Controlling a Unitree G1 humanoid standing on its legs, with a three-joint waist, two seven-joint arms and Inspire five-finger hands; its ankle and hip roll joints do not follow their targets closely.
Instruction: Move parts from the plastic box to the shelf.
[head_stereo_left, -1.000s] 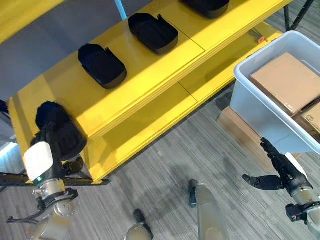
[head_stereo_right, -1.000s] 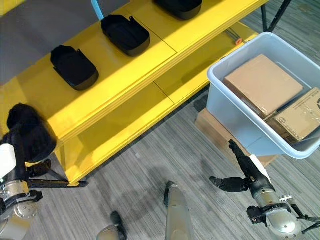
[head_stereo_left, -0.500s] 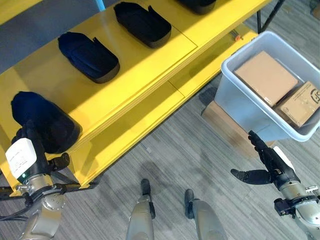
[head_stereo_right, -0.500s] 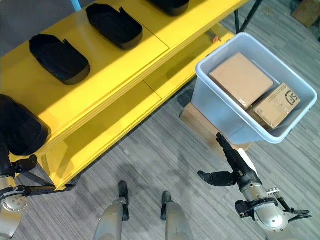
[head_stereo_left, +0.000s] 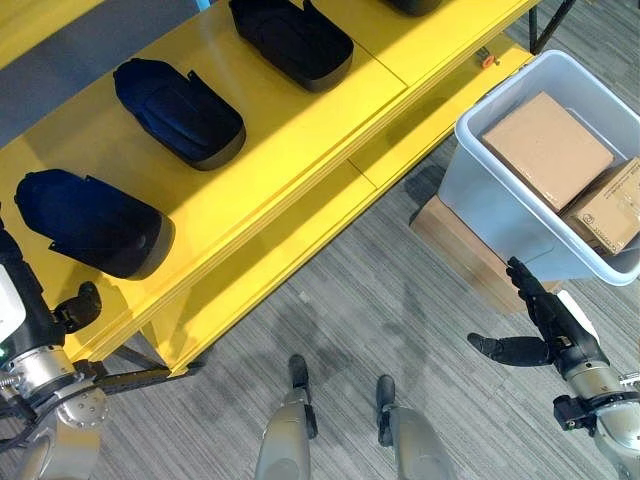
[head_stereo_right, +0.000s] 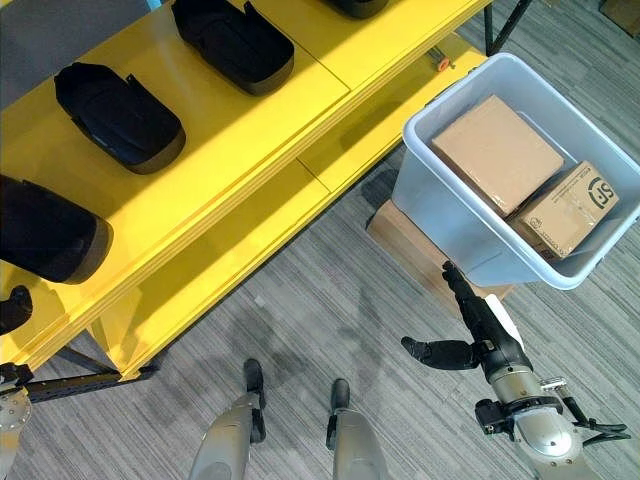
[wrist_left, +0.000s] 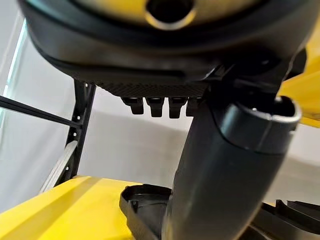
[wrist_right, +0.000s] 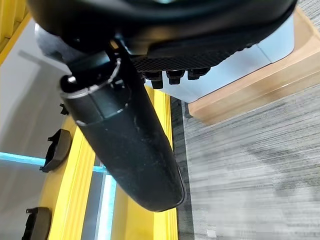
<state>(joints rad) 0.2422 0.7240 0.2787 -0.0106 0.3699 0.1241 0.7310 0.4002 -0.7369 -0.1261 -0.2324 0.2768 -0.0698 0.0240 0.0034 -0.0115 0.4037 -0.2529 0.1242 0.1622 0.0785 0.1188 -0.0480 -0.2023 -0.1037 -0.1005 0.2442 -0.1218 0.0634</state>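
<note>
Parts (head_stereo_left: 95, 222) line shelf (head_stereo_left: 300, 130); cardboard boxes (head_stereo_right: 497, 152) apparently fill plastic box (head_stereo_right: 440, 215).

The shelf (head_stereo_left: 300, 150) is bright yellow; the parts (head_stereo_left: 180, 100) on it look black, perhaps dark navy. The plastic box (head_stereo_right: 450, 200) is pale grey-blue, holding brown cartons (head_stereo_right: 497, 152). The floor (head_stereo_left: 380, 290) is streaked grey.

Glossy yellow shelf (head_stereo_left: 300, 140), matt black parts (head_stereo_left: 180, 100)

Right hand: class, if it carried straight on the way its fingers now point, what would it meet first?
Most likely the plastic box. The right hand is open, its fingers aimed forward and down towards the box's near wall just above a wooden platform. Depth is unclear, so it may pass in front.
</note>
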